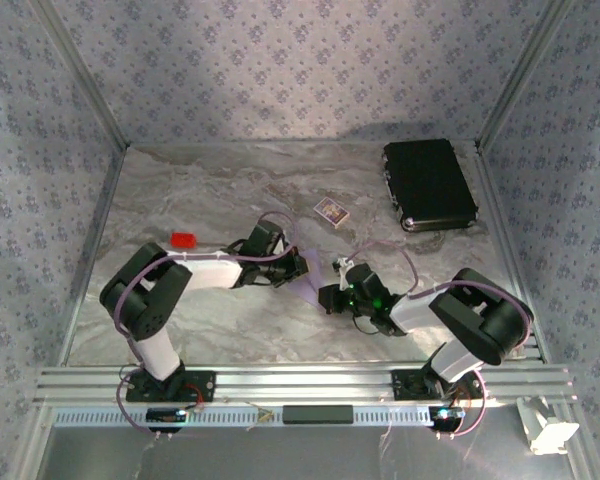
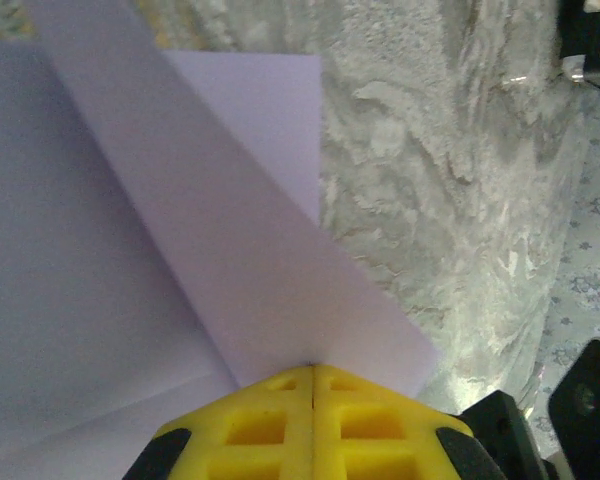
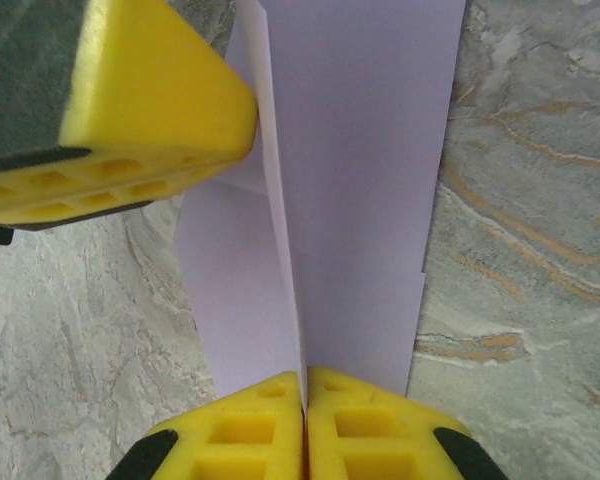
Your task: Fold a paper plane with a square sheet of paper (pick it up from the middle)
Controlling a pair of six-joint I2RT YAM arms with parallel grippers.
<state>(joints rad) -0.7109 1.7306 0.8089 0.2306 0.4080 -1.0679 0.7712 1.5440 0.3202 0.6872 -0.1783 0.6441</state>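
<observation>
The pale lilac sheet of paper [image 1: 308,291] is held just above the marble table [image 1: 180,190], between the two grippers at mid-table. It is folded into layers. A diagonal flap [image 2: 230,250] lies across it in the left wrist view, and a lengthwise crease [image 3: 285,200] stands up in the right wrist view. My left gripper [image 1: 298,268] [image 2: 313,368] is shut on the paper's edge. Opposite it, my right gripper [image 1: 330,297] [image 3: 305,385] is slightly open around the upright crease. The left gripper's yellow finger [image 3: 130,100] shows close by.
A small patterned card [image 1: 330,211] lies behind the grippers. A black case [image 1: 430,185] sits at the back right, and a small red block [image 1: 184,240] lies to the left by the left arm. Patterned walls and metal rails close in the table.
</observation>
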